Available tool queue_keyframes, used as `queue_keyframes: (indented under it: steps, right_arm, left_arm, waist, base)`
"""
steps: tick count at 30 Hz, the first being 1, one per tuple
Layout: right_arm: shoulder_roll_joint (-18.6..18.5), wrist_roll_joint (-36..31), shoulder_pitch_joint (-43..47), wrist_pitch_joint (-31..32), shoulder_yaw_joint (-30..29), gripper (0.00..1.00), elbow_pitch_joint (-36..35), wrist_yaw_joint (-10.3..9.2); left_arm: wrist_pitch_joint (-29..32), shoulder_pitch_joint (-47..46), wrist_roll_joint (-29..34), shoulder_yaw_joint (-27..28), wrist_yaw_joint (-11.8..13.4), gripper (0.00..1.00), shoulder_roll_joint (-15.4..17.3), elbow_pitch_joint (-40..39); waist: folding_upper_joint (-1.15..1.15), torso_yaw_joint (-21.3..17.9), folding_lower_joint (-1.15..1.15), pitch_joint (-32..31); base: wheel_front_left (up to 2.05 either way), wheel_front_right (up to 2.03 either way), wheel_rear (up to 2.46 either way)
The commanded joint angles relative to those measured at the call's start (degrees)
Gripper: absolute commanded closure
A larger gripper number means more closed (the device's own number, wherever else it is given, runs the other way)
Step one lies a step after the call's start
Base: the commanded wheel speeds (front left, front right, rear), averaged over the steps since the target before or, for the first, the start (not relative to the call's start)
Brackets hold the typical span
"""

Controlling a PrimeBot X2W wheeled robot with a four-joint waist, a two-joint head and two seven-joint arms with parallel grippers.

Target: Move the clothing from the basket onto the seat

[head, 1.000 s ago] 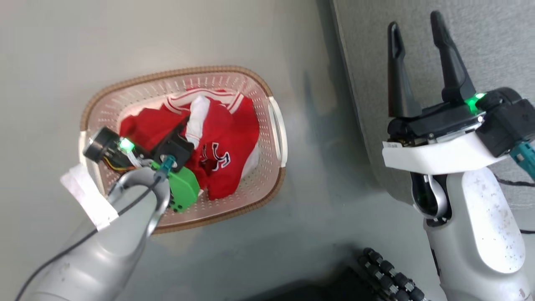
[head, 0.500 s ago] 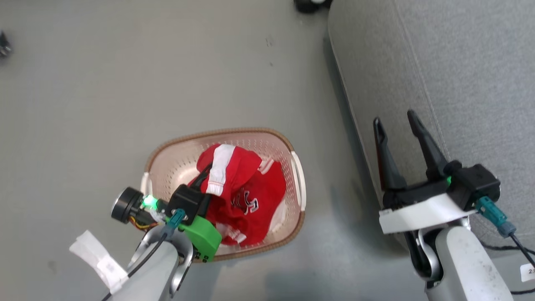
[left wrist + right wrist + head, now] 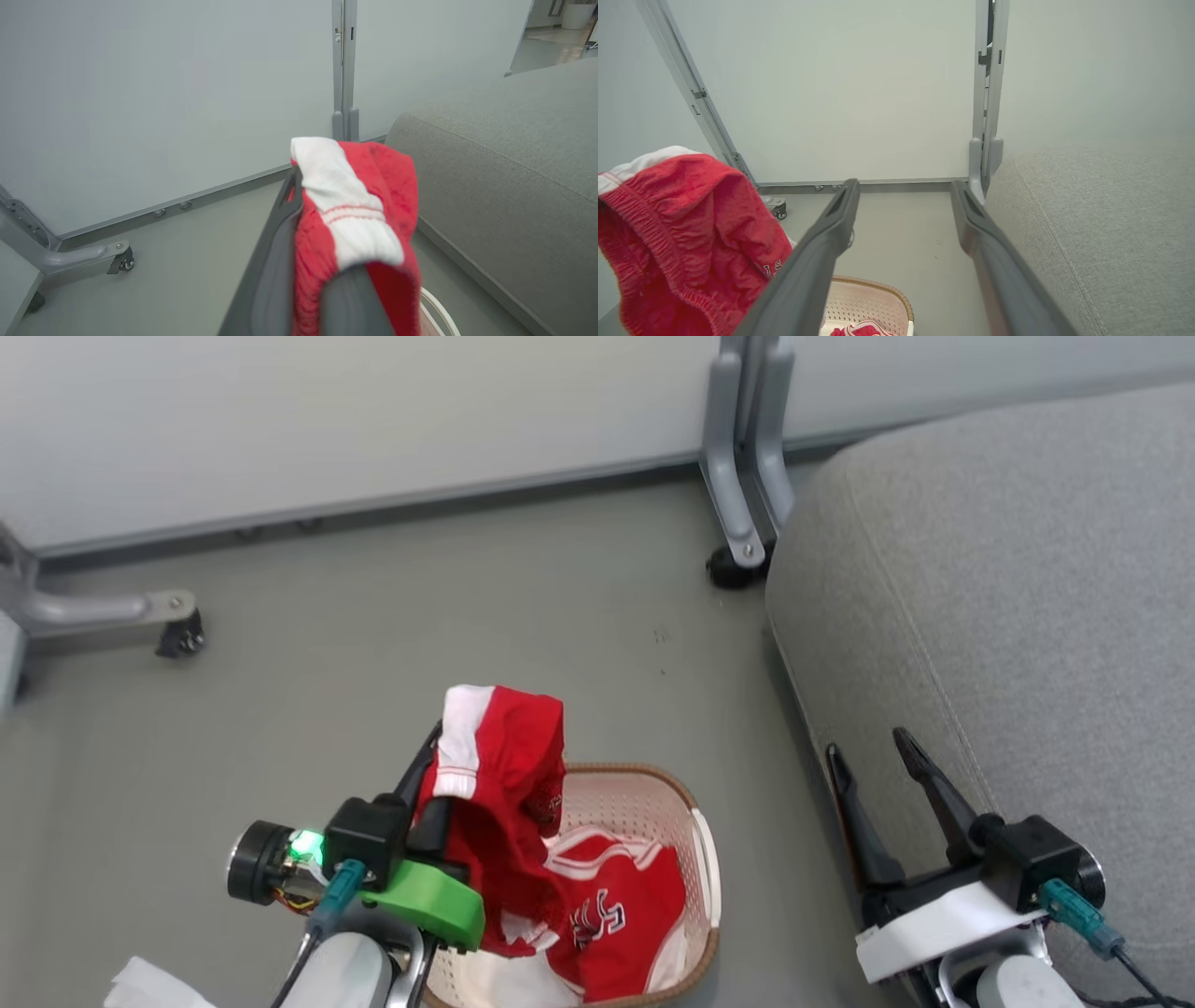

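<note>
Seemingly two red garments (image 3: pixel 499 747) (image 3: pixel 607 915), one basket (image 3: pixel 672 782), one seat (image 3: pixel 1008 616), two tools (image 3: pixel 437 739) (image 3: pixel 866 744).

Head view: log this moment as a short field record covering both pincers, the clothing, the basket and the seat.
left pincer: shut on red striped garment, raised above basket
right pincer: open, empty, beside seat edge
red striped garment: draped over left pincer's fingers, hanging down
jersey: lying in basket
basket: on floor, left of seat
seat: no clothing on the visible part

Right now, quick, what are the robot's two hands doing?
The left gripper: shut on the red garment.
The right gripper: open, holding nothing.
</note>
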Motion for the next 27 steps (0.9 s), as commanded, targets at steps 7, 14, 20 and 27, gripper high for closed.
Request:
queue_keyframes:
  steps: [7, 14, 20, 27]
  right_arm:
    - [-0.18, 1.02, 2.47, -0.17, 1.9, 0.0, -0.37, 0.0]
    - [-0.5, 1.78, 0.76, -0.17, 9.93, 0.0, 1.74, 0.0]
    - [0.18, 3.88, -3.2, -0.17, 19.73, 0.0, 4.75, 0.0]
    - [1.58, 4.83, -7.64, -0.17, 24.12, 0.0, 10.22, 0.0]
  left_arm:
    - [-0.05, 3.27, 1.21, 4.14, -0.37, 1.0, -2.24, -4.18]
    - [-0.05, -0.07, 4.07, 2.6, -1.95, 1.0, -4.03, -4.86]
    - [-0.05, -4.32, 5.04, -1.35, -3.77, 1.0, -5.46, -4.26]
    - [0.32, -9.08, 3.88, -6.57, -4.39, 1.0, -6.26, -2.16]
  waist:
    - [0.0, 2.6, 0.01, -7.52]
    - [0.0, 3.15, 0.01, -7.49]
    - [0.0, 3.47, 0.01, -7.04]
    - [0.0, 3.29, 0.01, -6.74]
  base:
    - [0.0, 0.0, 0.0]
    - [0.0, 0.0, 0.0]
    - [0.0, 0.0, 0.0]
    - [0.0, 0.0, 0.0]
